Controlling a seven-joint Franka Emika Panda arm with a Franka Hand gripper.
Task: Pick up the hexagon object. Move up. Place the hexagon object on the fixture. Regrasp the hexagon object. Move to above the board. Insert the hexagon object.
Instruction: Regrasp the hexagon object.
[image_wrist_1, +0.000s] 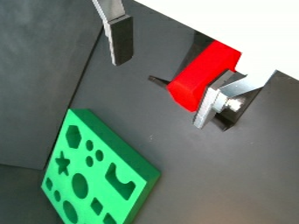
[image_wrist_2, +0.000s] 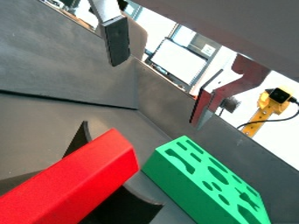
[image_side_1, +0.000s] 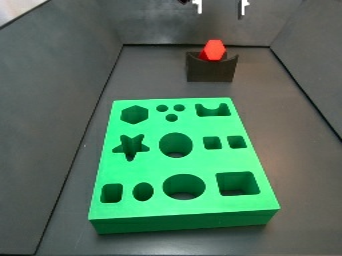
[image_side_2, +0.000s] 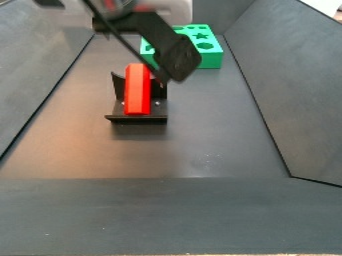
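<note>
Board (image_side_1: 181, 165): bright green slab with shaped cut-outs, flat on the dark floor, well apart from the fixture; hexagon hole at a far corner in a side view.
Fixture (image_side_1: 210, 67): dark notched block near the back wall.
Hexagon object (image_side_1: 213, 48): red prism resting in the fixture's notch, free of the fingers; long body clear in a side view (image_side_2: 136, 88).
Gripper (image_side_1: 219, 7): above the fixture, fingers spread, nothing between them; one dark pad (image_wrist_1: 121, 40) shows in a wrist view.
Handling: probably light, rigid, smooth-faced, hence slightly slippery.
Hold: best across two opposite flat faces, near mid-length.
</note>
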